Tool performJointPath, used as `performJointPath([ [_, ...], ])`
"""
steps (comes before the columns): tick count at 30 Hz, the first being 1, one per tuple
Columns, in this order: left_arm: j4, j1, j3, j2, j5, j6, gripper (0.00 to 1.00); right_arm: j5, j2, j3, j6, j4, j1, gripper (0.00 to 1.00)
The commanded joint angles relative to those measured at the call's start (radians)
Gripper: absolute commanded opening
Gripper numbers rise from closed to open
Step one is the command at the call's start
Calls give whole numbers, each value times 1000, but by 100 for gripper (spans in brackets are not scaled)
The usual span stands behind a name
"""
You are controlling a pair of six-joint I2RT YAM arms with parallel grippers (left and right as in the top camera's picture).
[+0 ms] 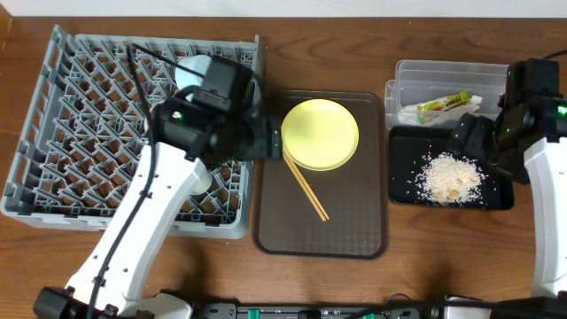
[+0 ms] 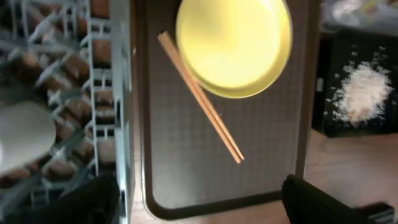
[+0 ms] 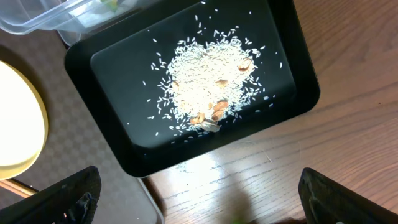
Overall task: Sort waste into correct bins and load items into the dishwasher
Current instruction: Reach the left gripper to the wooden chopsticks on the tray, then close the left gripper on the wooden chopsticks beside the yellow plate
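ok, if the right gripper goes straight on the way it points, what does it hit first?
Probably the black tray, at its near rim or the rice scraps: the right gripper points down at it, open, with nothing in between. Depth is unclear.

Overhead, the left arm covers the right side of the large square grey plastic dish rack at the left edge of the table and half-hides a pale round bowl; white or light blue cannot be told. In the blurred left wrist view the rack's pegs smear, a pale round shape is cut by the left edge, and the round pale-yellow plate is clipped at the top. The right arm hides the end of the clear rectangular plastic tub nearest the table's right edge
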Motion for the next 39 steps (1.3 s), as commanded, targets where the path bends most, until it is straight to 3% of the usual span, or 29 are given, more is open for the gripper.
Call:
performJointPath([
  [1,-25,-52,-43,43,-107,-201,87,-5,-17,3,-13,-9,-6,99],
  [11,57,-200,-64,298,-126,-311,86,-5,-17,3,-13,-10,-6,99],
  [22,61,-212,-65,528,-124,-368,86,-4,-17,3,-13,-9,-6,99],
  [39,204,-212,-162,554,-69,-391,86,-4,-17,3,-13,-9,-6,99],
])
